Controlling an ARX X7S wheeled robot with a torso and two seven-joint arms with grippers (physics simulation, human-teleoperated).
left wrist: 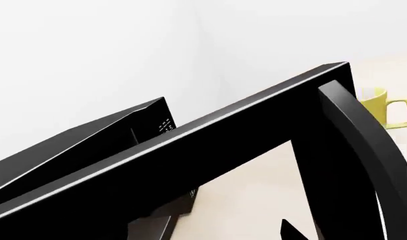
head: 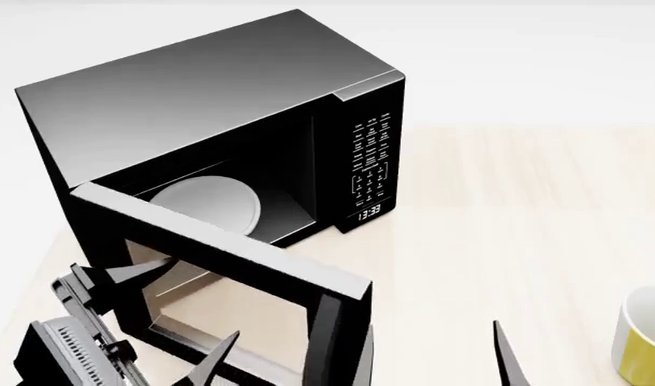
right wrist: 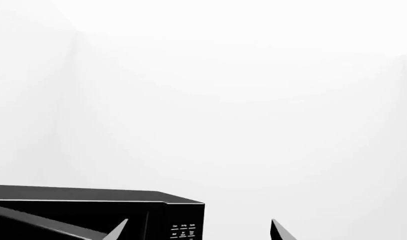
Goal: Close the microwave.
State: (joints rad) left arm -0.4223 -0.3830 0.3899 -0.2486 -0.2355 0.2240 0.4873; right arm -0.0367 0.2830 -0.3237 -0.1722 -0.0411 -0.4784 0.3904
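Note:
The black microwave (head: 199, 88) stands on the table with its glass-window door (head: 215, 241) swung wide open toward me. Inside lies the round white turntable plate (head: 204, 205); the keypad (head: 371, 157) and clock (head: 369, 212) are on its right. The door's vertical handle (head: 327, 338) is at its free edge. My left gripper (head: 166, 318) is open just outside the door's outer face, low at the left. In the left wrist view the door frame (left wrist: 190, 145) and curved handle (left wrist: 363, 140) fill the picture close ahead of the left gripper (left wrist: 217, 231). My right gripper (right wrist: 197, 231) is open and empty, right of the door.
A yellow mug (head: 644, 338) stands at the near right of the pale wooden table (head: 500, 225); it also shows past the door in the left wrist view, mug (left wrist: 383, 107). A white wall lies behind the microwave.

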